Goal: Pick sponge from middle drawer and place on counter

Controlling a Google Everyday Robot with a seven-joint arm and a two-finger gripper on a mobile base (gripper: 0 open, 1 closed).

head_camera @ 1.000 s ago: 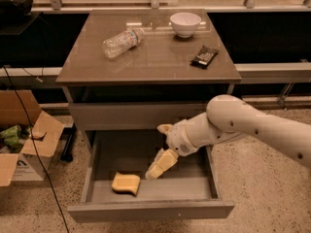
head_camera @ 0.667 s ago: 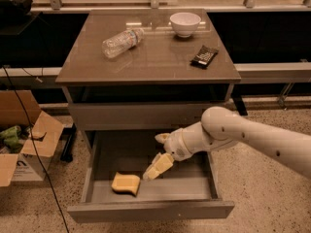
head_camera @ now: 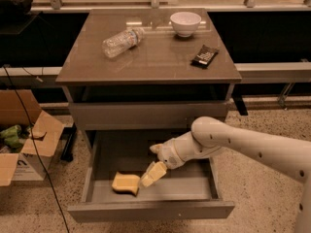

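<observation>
Since the earlier frame the gripper (head_camera: 151, 174) has dropped lower and swung in toward the sponge (head_camera: 125, 183), closing what was a clear gap; the sponge itself has not shifted. Its yellowish tip now sits just to the right of the sponge, at or almost at that edge, angled down and leftward. It is spread wide open, and nothing shows the sponge gripped yet.

The sponge lies flat, slightly curled, on the floor of the pulled-out middle drawer (head_camera: 194, 186), which surrounds it on all sides with the front panel nearest. The white arm (head_camera: 252, 147) comes in from the sponge's right and slants down over the drawer wall, probably because the closed drawer front overhead leaves only that opening for a reach.

Above and behind the sponge is the counter (head_camera: 160, 57), where it is meant to end up. A clear bottle (head_camera: 121, 41) lies on its side there, with a white bowl (head_camera: 185, 23) and a dark packet (head_camera: 204, 56) further to the right. Bare surface between them looks like enough for a landing spot. Off to the sponge's left, on the floor, stands an open cardboard box (head_camera: 29, 140).

I judge the step in hand to be the final approach before the grasp.
</observation>
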